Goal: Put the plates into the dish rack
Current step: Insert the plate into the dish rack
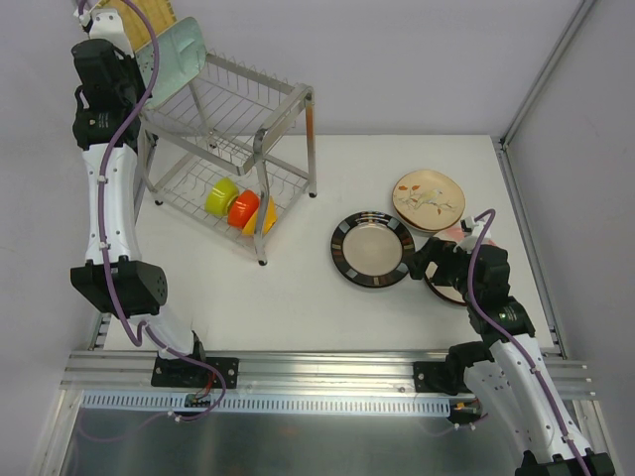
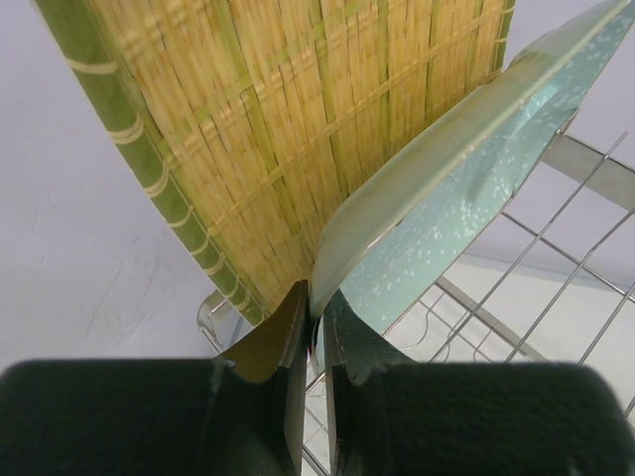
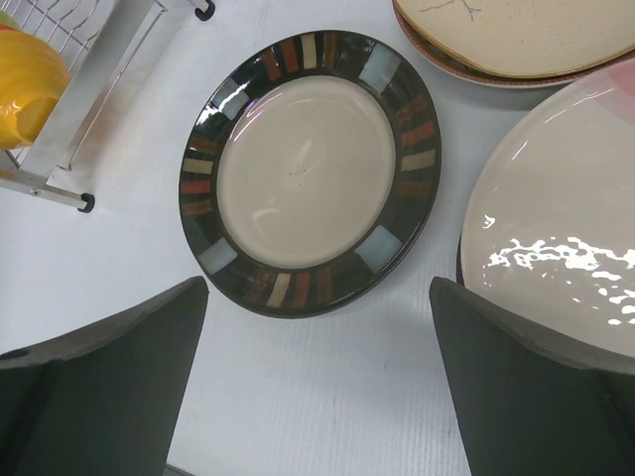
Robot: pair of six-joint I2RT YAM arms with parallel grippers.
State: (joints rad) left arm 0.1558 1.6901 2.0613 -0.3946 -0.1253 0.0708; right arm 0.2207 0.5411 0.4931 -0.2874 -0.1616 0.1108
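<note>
The silver wire dish rack (image 1: 292,97) stands at the back left. My left gripper (image 1: 130,76) is shut on the lower rim of the pale teal plate (image 1: 184,52), which stands on edge at the rack's top tier, next to the yellow woven plate (image 1: 149,14). The left wrist view shows my fingertips (image 2: 298,312) pinching the teal plate (image 2: 466,198) in front of the woven plate (image 2: 278,129). My right gripper (image 1: 427,262) is open, low over the table beside the dark-rimmed cream plate (image 1: 372,248) (image 3: 308,169). The cream floral plate (image 1: 429,196) lies behind it. A white plate (image 3: 566,248) lies to the right.
Green (image 1: 221,194), orange (image 1: 243,208) and yellow (image 1: 262,220) bowls sit in the rack's lower tier. The rack's front leg (image 3: 89,109) shows left of the dark-rimmed plate. A wall edges the table on the right.
</note>
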